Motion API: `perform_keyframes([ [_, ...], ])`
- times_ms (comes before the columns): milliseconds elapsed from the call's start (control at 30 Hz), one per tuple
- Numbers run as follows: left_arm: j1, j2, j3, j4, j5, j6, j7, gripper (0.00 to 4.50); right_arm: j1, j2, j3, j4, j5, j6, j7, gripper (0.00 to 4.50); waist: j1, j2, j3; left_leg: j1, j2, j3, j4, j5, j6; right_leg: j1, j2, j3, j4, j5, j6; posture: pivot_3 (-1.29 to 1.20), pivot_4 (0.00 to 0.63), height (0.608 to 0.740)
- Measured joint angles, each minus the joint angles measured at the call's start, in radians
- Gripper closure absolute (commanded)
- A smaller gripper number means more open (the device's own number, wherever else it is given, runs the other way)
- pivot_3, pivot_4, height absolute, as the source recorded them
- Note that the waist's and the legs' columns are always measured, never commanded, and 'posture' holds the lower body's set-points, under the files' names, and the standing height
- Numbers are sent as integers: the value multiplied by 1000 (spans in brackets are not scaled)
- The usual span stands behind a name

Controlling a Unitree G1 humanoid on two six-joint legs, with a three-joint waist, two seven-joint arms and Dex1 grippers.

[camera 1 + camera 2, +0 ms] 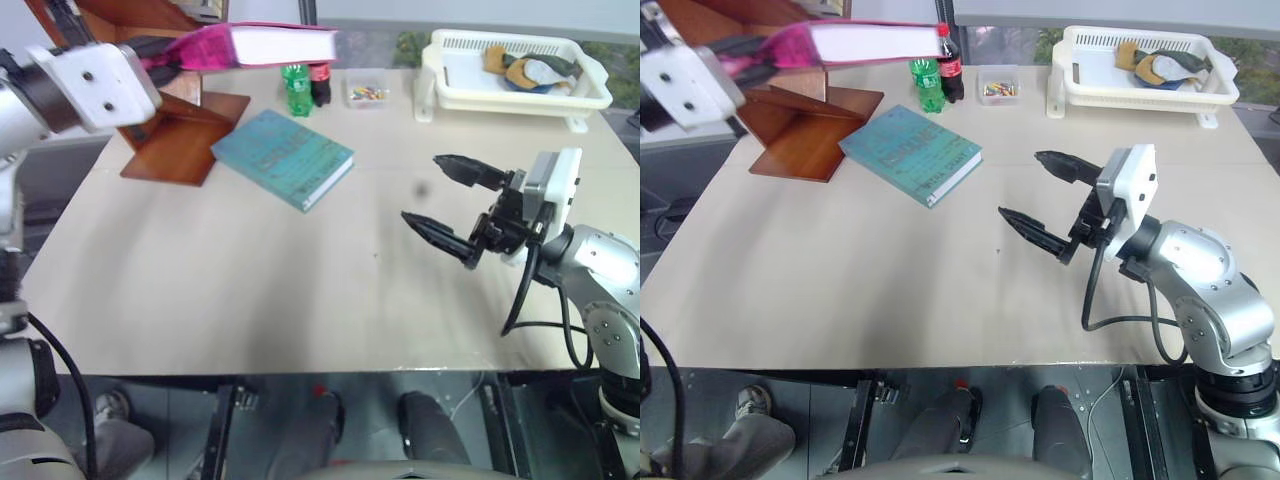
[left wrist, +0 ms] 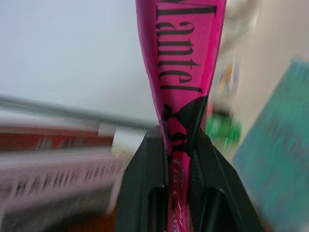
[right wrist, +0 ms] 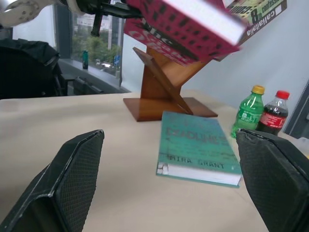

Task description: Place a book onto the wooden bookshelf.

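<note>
The bright pink book (image 1: 270, 45) hangs level in the air at the far left, white page edges toward me, just above the wooden bookshelf (image 1: 185, 125). My left gripper (image 1: 180, 52) is shut on the book's end; in the left wrist view both black fingers (image 2: 145, 183) clamp the pink cover (image 2: 183, 58) with its black lettering. The reddish-brown shelf (image 3: 159, 87) stands on the table's far left corner with slanted boards. My right gripper (image 1: 445, 205) hovers open above the table's right half, empty, pointing toward the shelf.
A teal-green book (image 1: 283, 157) lies flat beside the shelf's base. Behind it stand a green bottle (image 1: 297, 90) and a cola bottle (image 1: 320, 85), then a small clear box (image 1: 367, 92). A white plastic basket (image 1: 585, 95) sits far right.
</note>
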Motion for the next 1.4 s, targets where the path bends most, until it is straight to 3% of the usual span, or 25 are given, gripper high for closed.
perform_keyframes([
  [267,-347,-1,-188,544,298,-258,58,4176,-19,25,24,12,-25,-14,-1,0,1,-2,1,-3,-3,0,3,0,0,0,-1,-4,1,0,1,0,150,740],
  [467,-464,-2,-297,746,482,-283,224,4176,-41,38,25,11,-40,-13,-23,0,-13,-2,1,-2,-3,0,3,0,1,0,-1,-4,3,0,1,0,150,740],
  [867,-506,-50,-394,853,632,-191,435,4176,-198,83,25,-20,-8,36,-125,0,-32,-2,1,-2,-3,1,4,-2,3,-1,-1,-2,6,0,1,0,150,740],
  [1400,-524,-119,-402,896,643,-132,495,4176,-185,75,25,-30,-9,46,-149,0,-48,-3,1,-2,-3,1,7,-2,4,-5,-2,-1,16,0,1,0,150,740],
])
